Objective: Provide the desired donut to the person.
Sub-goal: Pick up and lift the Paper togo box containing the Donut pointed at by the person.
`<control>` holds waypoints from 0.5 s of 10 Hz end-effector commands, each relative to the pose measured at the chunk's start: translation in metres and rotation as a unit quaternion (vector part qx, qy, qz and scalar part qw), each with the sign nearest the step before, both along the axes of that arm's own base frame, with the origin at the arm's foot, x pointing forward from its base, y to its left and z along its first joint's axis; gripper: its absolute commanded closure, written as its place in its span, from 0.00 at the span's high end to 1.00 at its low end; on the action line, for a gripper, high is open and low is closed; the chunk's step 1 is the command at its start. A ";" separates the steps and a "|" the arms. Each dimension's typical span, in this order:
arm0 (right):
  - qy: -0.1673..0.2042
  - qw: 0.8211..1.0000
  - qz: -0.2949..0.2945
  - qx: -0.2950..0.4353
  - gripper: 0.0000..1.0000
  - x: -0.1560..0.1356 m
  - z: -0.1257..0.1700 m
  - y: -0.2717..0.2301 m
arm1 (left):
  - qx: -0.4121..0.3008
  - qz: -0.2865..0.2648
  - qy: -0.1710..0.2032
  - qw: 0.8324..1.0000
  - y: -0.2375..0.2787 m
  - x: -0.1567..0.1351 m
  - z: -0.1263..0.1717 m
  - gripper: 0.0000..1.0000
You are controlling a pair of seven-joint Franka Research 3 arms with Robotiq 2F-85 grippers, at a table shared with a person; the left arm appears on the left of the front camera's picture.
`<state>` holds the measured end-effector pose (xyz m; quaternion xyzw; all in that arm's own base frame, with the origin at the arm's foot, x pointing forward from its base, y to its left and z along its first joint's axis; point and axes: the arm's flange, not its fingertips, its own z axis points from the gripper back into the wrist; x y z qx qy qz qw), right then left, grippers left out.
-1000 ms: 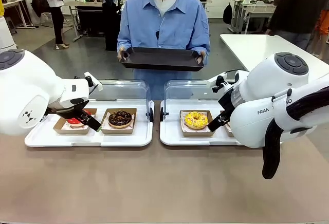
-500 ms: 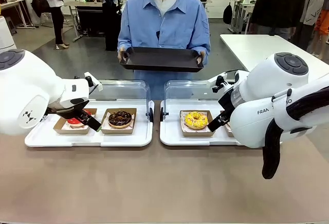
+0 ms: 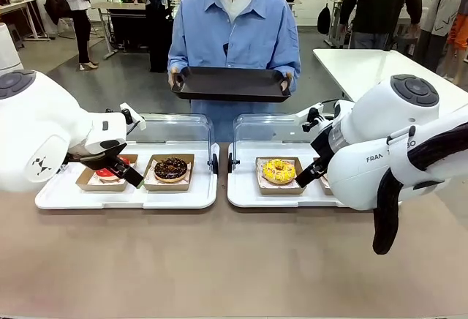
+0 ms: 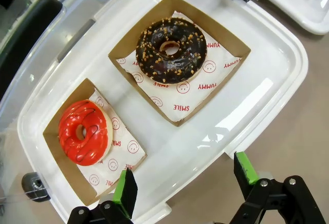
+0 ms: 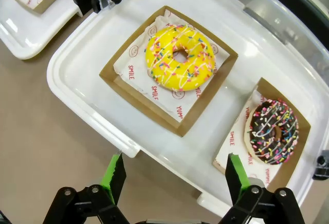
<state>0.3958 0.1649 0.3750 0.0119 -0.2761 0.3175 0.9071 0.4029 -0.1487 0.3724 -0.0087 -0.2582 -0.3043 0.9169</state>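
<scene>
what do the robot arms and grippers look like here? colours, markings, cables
The left arm and right arm are glossy white with rounded shells and dark grey joint caps. The right one carries black lettering and a thick black cable. The left gripper and right gripper are black, two-fingered, with green pads.

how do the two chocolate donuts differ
The left-tray chocolate donut has brown crumb topping; the right-tray chocolate donut has rainbow sprinkles and white drizzle. The first sits beside a red donut, the second beside a yellow donut. Both lie on printed paper in brown card boxes.
</scene>
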 end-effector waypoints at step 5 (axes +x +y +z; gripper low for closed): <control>0.068 0.998 0.010 -0.016 1.00 0.002 0.140 -0.005 | 0.050 0.007 0.078 0.996 -0.004 0.014 0.145 1.00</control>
